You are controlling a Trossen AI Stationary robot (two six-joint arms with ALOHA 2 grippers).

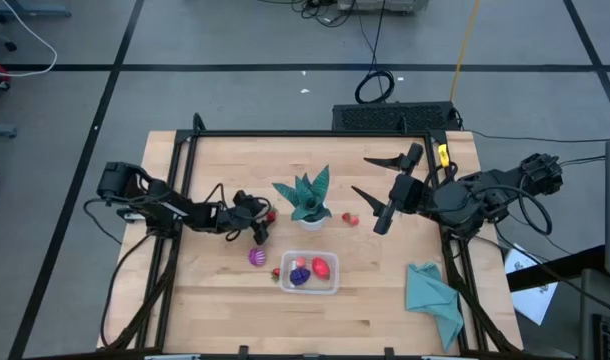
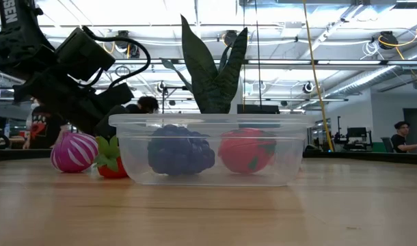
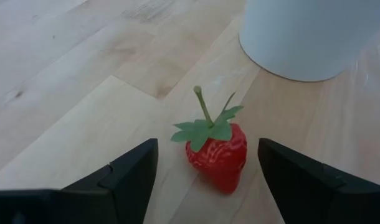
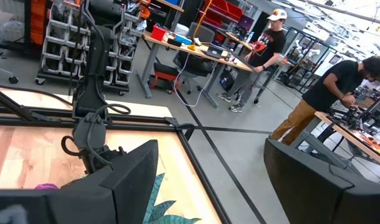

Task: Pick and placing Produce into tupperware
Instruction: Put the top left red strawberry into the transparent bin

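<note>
Between the parted fingers of the left gripper (image 3: 205, 180) a strawberry (image 3: 216, 152) is framed on the bare wood, untouched, beside the white pot (image 3: 308, 37); the grasp step is judged in hand, and closing squarely on the fruit is called for next. Farther off, the tupperware (image 1: 308, 273) is seen holding three pieces, and the right gripper (image 1: 375, 190) waits spread and empty above the table.
</note>
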